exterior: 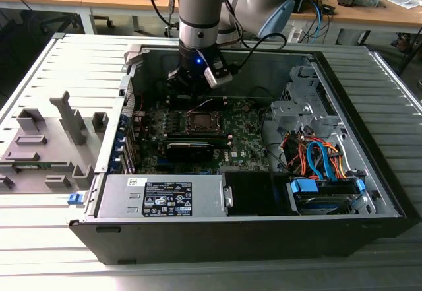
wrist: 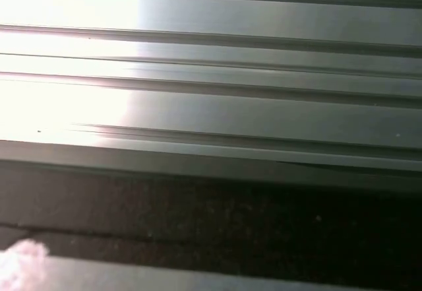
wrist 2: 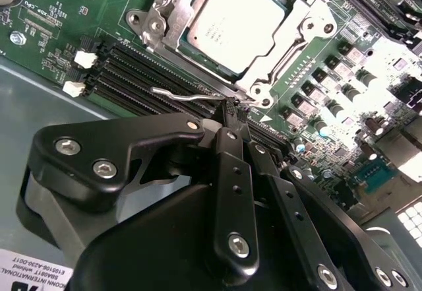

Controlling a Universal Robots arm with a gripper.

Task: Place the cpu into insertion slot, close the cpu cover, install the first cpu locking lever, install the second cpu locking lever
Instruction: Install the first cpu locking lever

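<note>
Inside case, cpu (wrist 2: 234, 24) lies near claw (wrist 2: 232, 116).

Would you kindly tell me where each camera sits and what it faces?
Exterior view: off the arm, looking down into the open computer case; the arm and gripper show.
Second wrist view: on the arm, facing the cpu under the cpu cover; gripper in front.
First wrist view: on the arm, facing ribbed metal panels.
Shared: exterior and second wrist views show the socket.

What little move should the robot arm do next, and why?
Probably push the thin wire lever down beside the socket. The cpu already sits under the closed cpu cover, and the gripper is right at that unlatched lever.
</note>
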